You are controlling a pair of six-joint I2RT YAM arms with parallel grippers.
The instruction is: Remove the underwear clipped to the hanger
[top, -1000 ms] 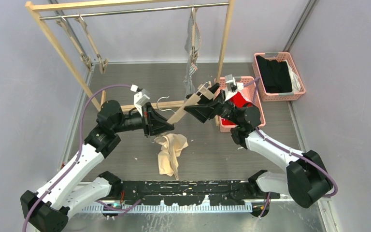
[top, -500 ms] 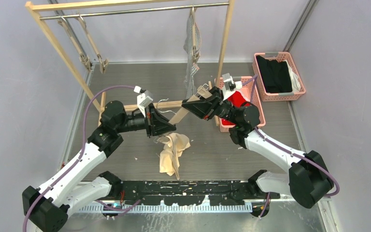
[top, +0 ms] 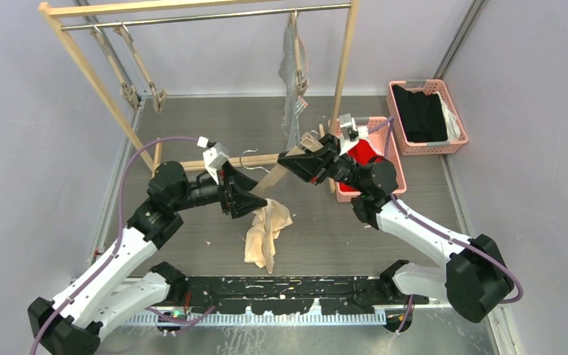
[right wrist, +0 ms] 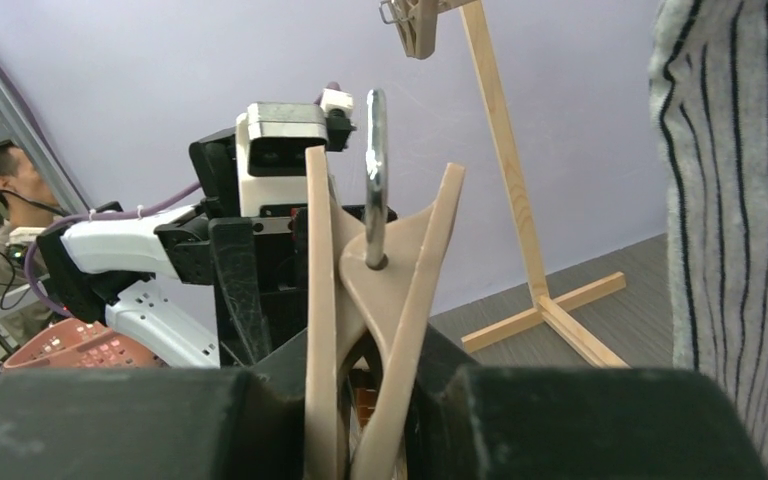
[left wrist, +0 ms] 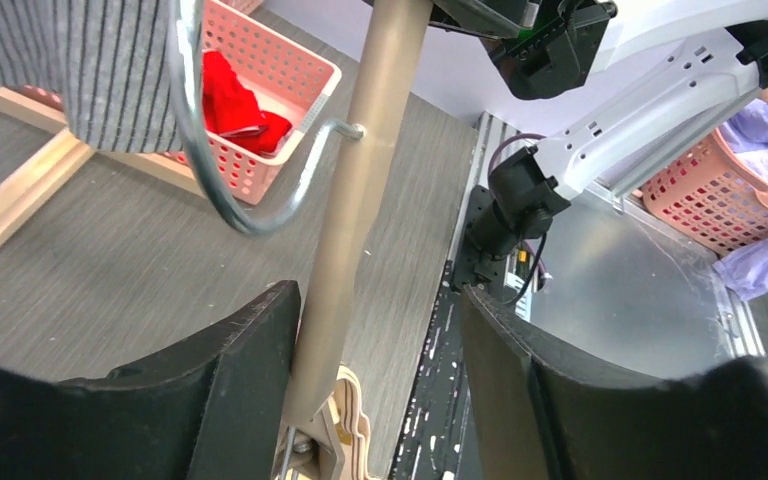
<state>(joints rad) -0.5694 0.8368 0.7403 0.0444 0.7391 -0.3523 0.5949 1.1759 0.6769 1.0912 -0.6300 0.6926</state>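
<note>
A beige hanger (top: 285, 168) slants between both arms. My right gripper (top: 305, 157) is shut on its upper end, pinching the hanger's forked part (right wrist: 380, 300) below the metal hook (right wrist: 375, 170). My left gripper (top: 245, 200) stands open around the lower end; the hanger bar (left wrist: 360, 180) runs close to the left finger (left wrist: 230, 380). Beige underwear (top: 266, 231) droops from that end onto the floor; whether its clip still holds it is hidden. Grey-and-white striped underwear (top: 293, 81) hangs from the rail. Red underwear (top: 367, 155) lies in a pink basket (top: 381, 122).
The wooden rack (top: 192, 9) spans the back, with its foot bar (top: 192, 163) on the floor behind my left arm and empty hangers (top: 129, 89) on the left. A second pink basket (top: 455, 100) of black clothes (top: 421, 111) stands at the back right.
My left gripper has opened off the hanger's lower end and backed slightly down-left. My right gripper closed on the hanger's upper end and holds it.
</note>
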